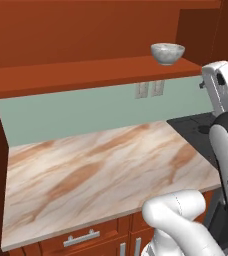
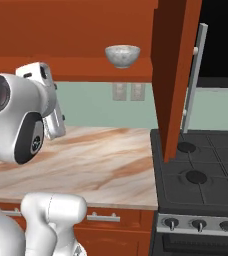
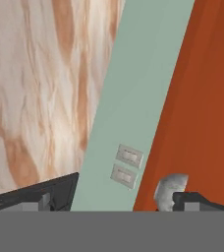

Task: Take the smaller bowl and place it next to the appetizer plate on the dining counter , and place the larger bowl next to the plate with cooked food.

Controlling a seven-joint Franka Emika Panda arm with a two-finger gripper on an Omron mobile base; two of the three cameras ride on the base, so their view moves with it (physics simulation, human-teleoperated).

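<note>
- You have one marbled bowl (image 1: pixel 167 53) in sight, standing upright on the red-brown shelf (image 1: pixel 86 72) above the tabletop (image 1: pixel 101 170); in the left base view it sits at about one o'clock, in the right base view near twelve.
- With nothing alike beside it to compare, you cannot tell whether this is the smaller bowl or the larger one.
- In the hand view the same bowl peeks in at about five o'clock, just beside the right tip of the claw (image 3: pixel 119 199).
- Your claw stands fully open and holds nothing; its two dark tips are well apart along the bottom of the hand view, and the bowl is not between them.
- The wall outlets (image 3: pixel 127 165) lie between the tips in the hand view, so the hand looks toward the backsplash below the shelf, not yet squarely at the bowl.
- The stove (image 2: pixel 201 170) lies at about four o'clock in the right base view, beside the open cabinet door (image 2: pixel 176 75).
- Judged from this, nothing is delivered yet: no bowl is lifted, and the dining counter and its plates lie elsewhere. Both placements remain ahead of you.
</note>
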